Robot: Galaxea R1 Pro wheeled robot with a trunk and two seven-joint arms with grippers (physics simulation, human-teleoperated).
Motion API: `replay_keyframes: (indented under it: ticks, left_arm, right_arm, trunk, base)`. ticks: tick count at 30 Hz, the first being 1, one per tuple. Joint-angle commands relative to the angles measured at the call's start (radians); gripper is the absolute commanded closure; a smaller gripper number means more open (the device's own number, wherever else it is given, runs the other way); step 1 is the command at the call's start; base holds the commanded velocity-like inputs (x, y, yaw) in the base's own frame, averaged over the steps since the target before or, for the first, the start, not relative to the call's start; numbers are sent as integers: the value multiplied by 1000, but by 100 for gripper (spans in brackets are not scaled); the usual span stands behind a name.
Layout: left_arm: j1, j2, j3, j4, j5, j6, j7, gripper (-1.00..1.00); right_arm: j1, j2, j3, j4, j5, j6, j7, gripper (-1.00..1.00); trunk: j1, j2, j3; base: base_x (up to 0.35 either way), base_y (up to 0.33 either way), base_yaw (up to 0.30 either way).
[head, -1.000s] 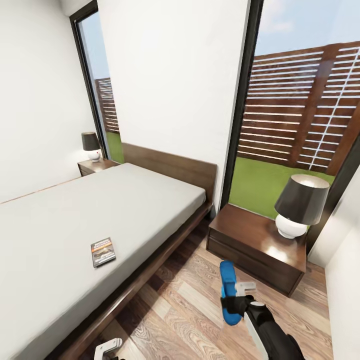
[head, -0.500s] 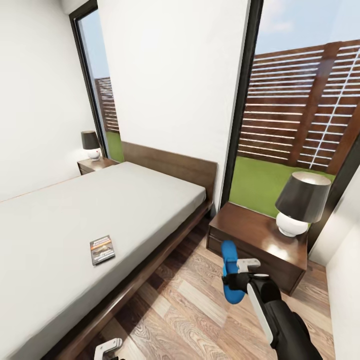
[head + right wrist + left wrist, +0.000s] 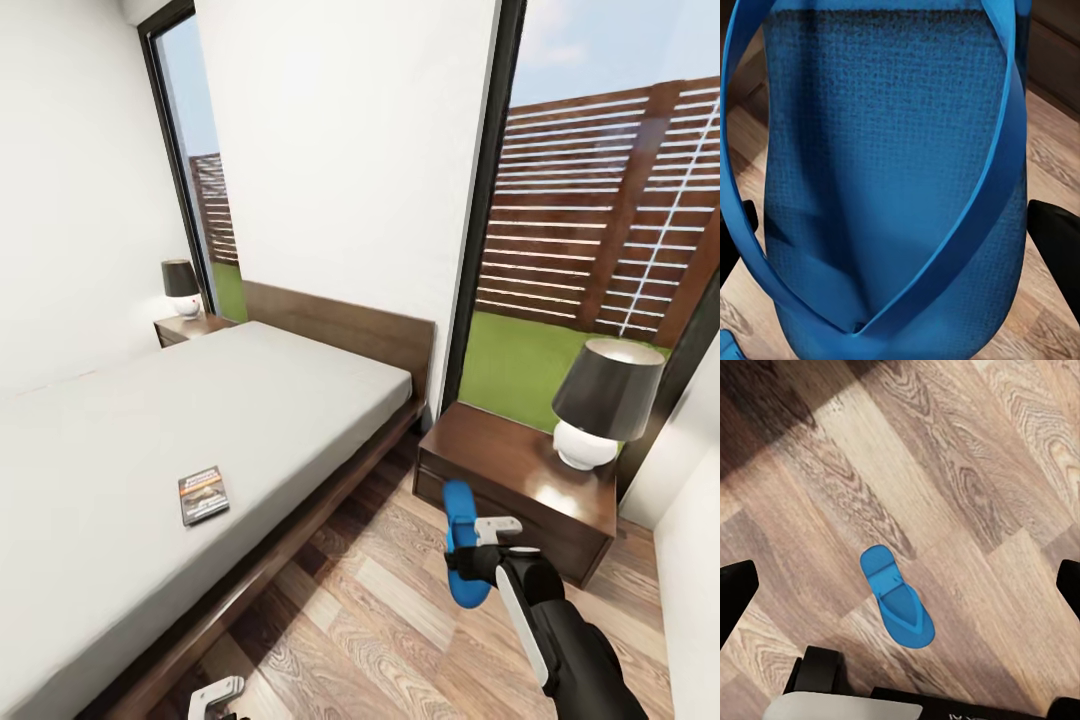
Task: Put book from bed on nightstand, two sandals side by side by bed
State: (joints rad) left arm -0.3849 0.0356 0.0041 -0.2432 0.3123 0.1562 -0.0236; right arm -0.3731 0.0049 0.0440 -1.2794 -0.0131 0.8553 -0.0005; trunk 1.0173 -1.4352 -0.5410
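On my head view the book (image 3: 203,494) lies flat on the grey mattress of the bed (image 3: 150,430), well apart from both arms, and my left gripper (image 3: 217,693) sits low at the frame edge with its fingers spread wide over the wood floor (image 3: 967,472), one blue sandal (image 3: 897,606) lying flat between and below them, not touching. To the right, my right gripper (image 3: 470,570) is clamped on the second sandal (image 3: 460,540), held upright above the floor just before the near nightstand (image 3: 515,480).
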Motion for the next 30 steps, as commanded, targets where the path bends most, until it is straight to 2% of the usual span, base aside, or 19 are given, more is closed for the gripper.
replay_keyframes:
  ticks: [1, 17, 30]
  left_arm:
    - [0, 0, 0, -2, 6, 6, -2, -100]
    - [0, 0, 0, -1, 4, 8, -2, -100]
    - [-3, 1, 0, -1, 3, 37, 15, -100]
  right_arm:
    - [-1, 1, 0, -4, -1, 5, 0, 100]
    - [-1, -1, 0, -21, -1, 2, 4, 100]
    - [-1, 1, 6, -20, -1, 3, 3, 100]
  trunk:
    - [4, -8, -4]
    - [65, -120, -57]
    - [115, -211, -99]
  base:
    - [0, 0, 0]
    - [0, 0, 0]
    - [0, 0, 0]
